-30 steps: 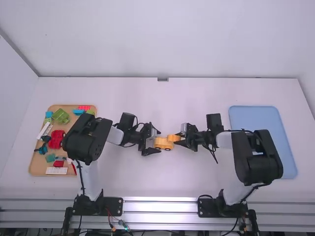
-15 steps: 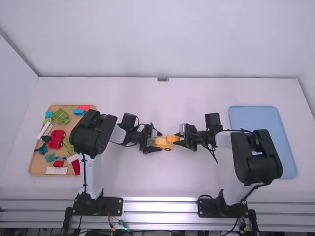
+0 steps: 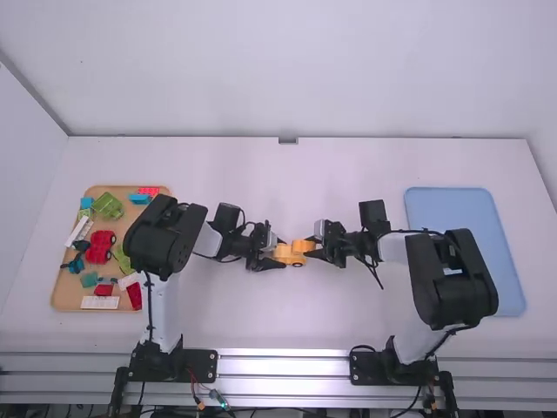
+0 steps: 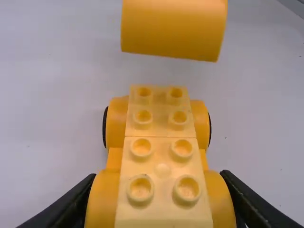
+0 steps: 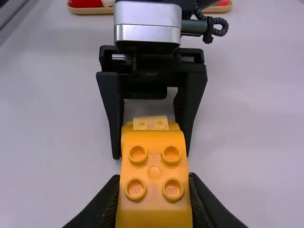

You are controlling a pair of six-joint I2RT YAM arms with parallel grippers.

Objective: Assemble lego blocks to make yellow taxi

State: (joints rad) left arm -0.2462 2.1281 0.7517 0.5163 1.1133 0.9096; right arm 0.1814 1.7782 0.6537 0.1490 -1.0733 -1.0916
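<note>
Left gripper (image 4: 158,177) now closed around yellow wheeled plastic base (image 4: 163,162); should steady it for stacking.
Right gripper (image 5: 154,177), edged nearer left one, pinches rounded yellow plastic block (image 5: 154,192); likely aligning next.

1. High view: from above and behind the left arm (image 3: 161,235) and right arm (image 3: 457,279), farthest off, facing forward and down across the worktop (image 3: 305,322).
2. Left wrist view: close, looking down along the yellow car base (image 4: 162,156) toward the yellow block (image 4: 173,28).
3. Right wrist view: close over that block, facing the left gripper (image 3: 280,253).
4. Both wrist views share block and base.
</note>
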